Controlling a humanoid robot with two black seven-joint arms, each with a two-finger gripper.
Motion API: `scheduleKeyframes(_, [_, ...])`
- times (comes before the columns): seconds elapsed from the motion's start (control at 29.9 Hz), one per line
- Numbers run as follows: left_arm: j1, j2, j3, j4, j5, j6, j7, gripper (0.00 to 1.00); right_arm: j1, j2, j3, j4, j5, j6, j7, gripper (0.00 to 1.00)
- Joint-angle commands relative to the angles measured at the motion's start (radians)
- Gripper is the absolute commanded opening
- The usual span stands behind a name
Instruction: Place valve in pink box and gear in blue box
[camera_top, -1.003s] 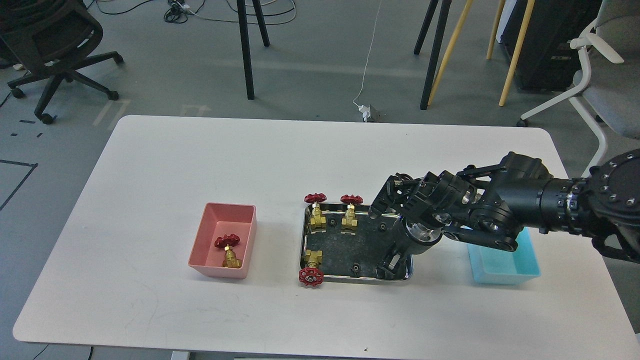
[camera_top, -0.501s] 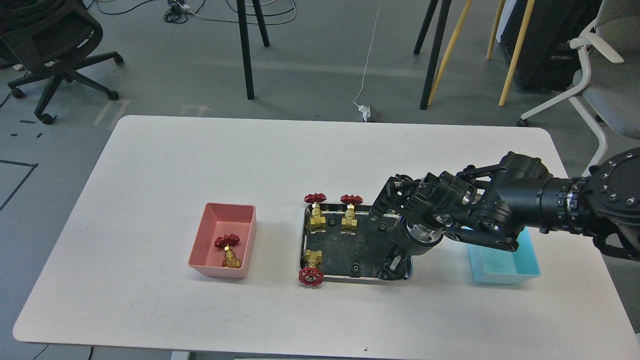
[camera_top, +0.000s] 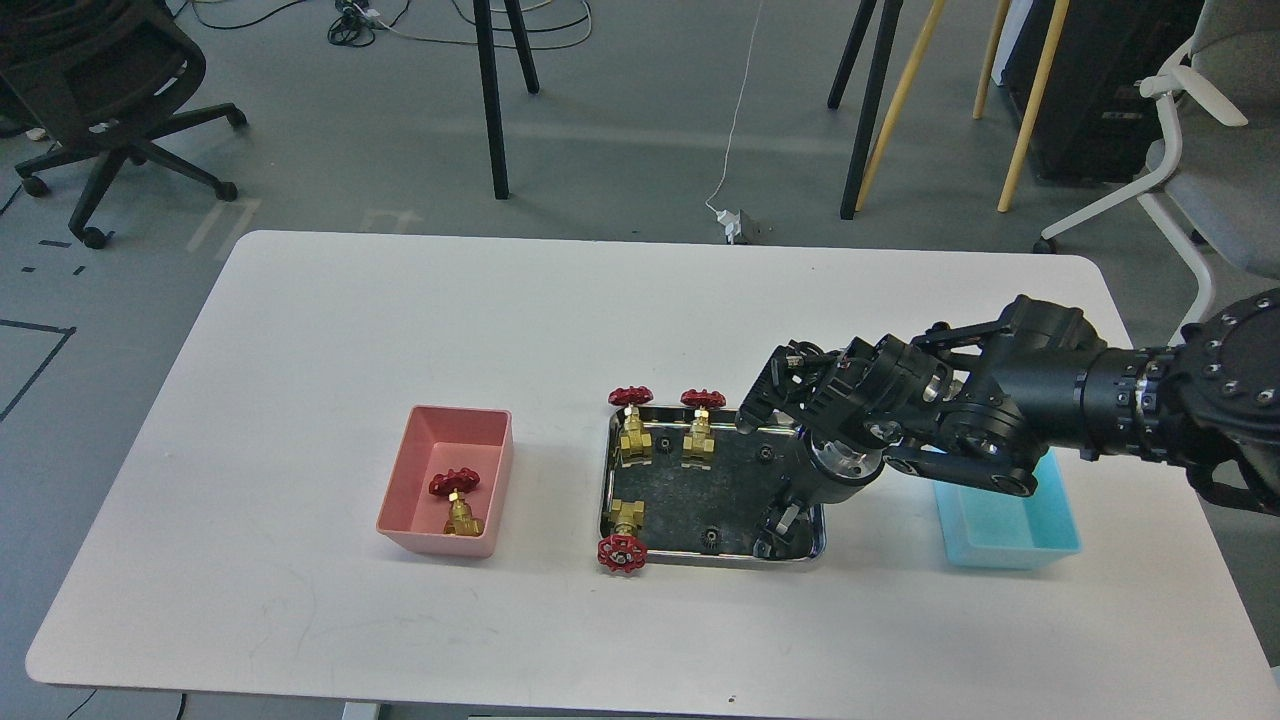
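Observation:
One valve (camera_top: 456, 498) lies in the pink box (camera_top: 412, 478) at the left. Three more valves (camera_top: 632, 424) (camera_top: 702, 424) (camera_top: 621, 535) lie on the left part of the shiny steel tray (camera_top: 700, 557). Tiny black gears (camera_top: 767, 455) (camera_top: 710, 537) lie on the tray floor. The blue box (camera_top: 1010, 535) stands to the right of the tray, with my right arm covering its far part. My right gripper (camera_top: 778, 530) points down into the tray's near right corner. Its fingers are dark against the tray, so I cannot tell if they hold anything. My left gripper is out of view.
The white table (camera_top: 400, 330) stretches on bare in front of the boxes. Office chairs (camera_top: 110, 90), stand legs and cables are on the floor beyond the far edge.
My right gripper has closed further; it stays low in the tray's near right corner. Valves and boxes have not moved.

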Motion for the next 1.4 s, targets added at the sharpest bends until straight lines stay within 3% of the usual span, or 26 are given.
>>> scheduleKeyframes(0.0, [-0.002, 0.002, 0.0, 0.0, 0.0, -0.002, 0.0, 0.99, 0.029, -0.008, 0.016, -0.001, 0.012, 0.0, 0.001, 0.12])
scheduleKeyframes(0.27, [0.002, -0.003, 0.005, 0.0, 0.002, 0.0, 0.0, 0.99, 0.098, -0.17, 0.122, 0.046, 0.087, 0.0, 0.007, 0.12])
scheduleKeyframes(0.7, [-0.003, -0.017, 0.005, 0.0, 0.002, 0.006, 0.004, 0.99, 0.072, -0.775, 0.151, 0.356, 0.073, 0.0, 0.009, 0.12])
scheduleKeyframes(1.0, [-0.011, -0.031, 0.005, 0.0, 0.002, 0.006, 0.004, 0.99, -0.034, -0.84, 0.162, 0.345, 0.06, 0.0, 0.006, 0.14])
scheduleKeyframes(1.1, [-0.011, -0.031, 0.005, 0.0, 0.002, 0.006, 0.006, 0.99, -0.046, -0.827, 0.17, 0.315, 0.06, 0.0, -0.002, 0.31])
scheduleKeyframes(1.17, [-0.011, -0.031, 0.005, 0.0, 0.003, 0.006, 0.006, 0.99, -0.063, -0.811, 0.18, 0.295, 0.063, 0.0, -0.005, 0.62])
scheduleKeyframes(1.27, [-0.011, -0.032, 0.005, 0.0, 0.003, 0.006, 0.006, 0.99, -0.087, -0.804, 0.213, 0.29, 0.07, 0.0, -0.006, 0.73])
scheduleKeyframes(1.37, [-0.009, -0.032, 0.006, 0.0, 0.005, 0.006, 0.006, 0.99, -0.089, -0.806, 0.255, 0.298, 0.079, 0.0, -0.006, 0.78])
